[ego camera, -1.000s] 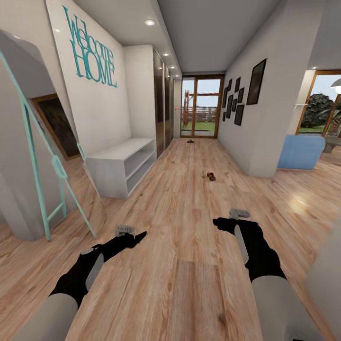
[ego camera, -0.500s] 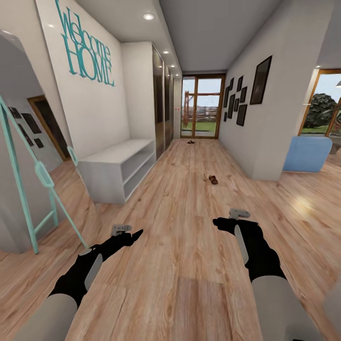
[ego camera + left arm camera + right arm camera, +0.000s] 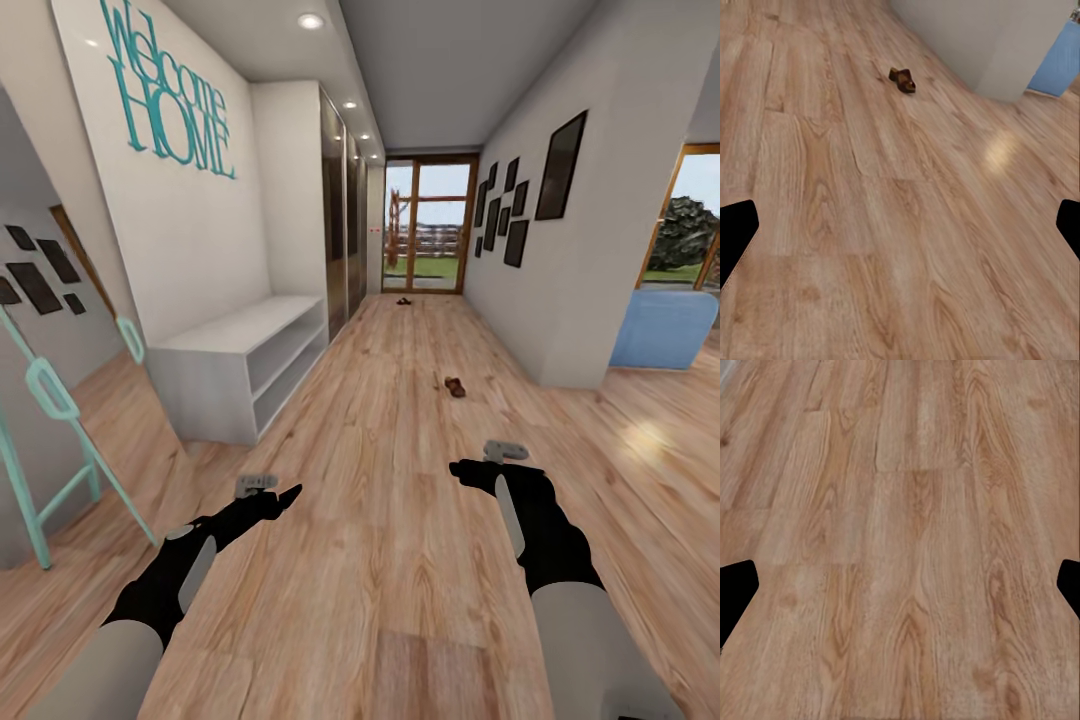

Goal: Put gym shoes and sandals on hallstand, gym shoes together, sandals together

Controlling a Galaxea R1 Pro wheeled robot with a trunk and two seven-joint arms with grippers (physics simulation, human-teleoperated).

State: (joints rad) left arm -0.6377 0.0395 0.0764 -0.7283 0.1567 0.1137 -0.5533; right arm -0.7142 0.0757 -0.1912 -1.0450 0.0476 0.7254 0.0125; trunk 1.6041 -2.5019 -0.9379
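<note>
Sandals: one point(image 3: 455, 387) mid-floor point(image 3: 400, 520), one point(image 3: 403, 299) by door; both grippers' fingers apart, empty.

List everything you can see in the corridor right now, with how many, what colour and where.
sandal: one, brown, on the floor mid-corridor, ahead of the right arm; also in the left wrist view
small dark things: too far to identify, on the floor near the glass door
hallstand: one, white-grey, against the left wall, top bare, shelves look bare
corridor floor: light-brown wood planks
wardrobe: one, dark mirrored doors, beyond the hallstand
Welcome HOME lettering: teal, on the left wall
picture frames: several, black, on the right wall
glass door: one, wood-framed, at the far end
blue furniture: one, at the right edge
mirror stand: teal frame, at the far left
left hand: black, open, held over the floor
right hand: black, open, held over the floor
</note>
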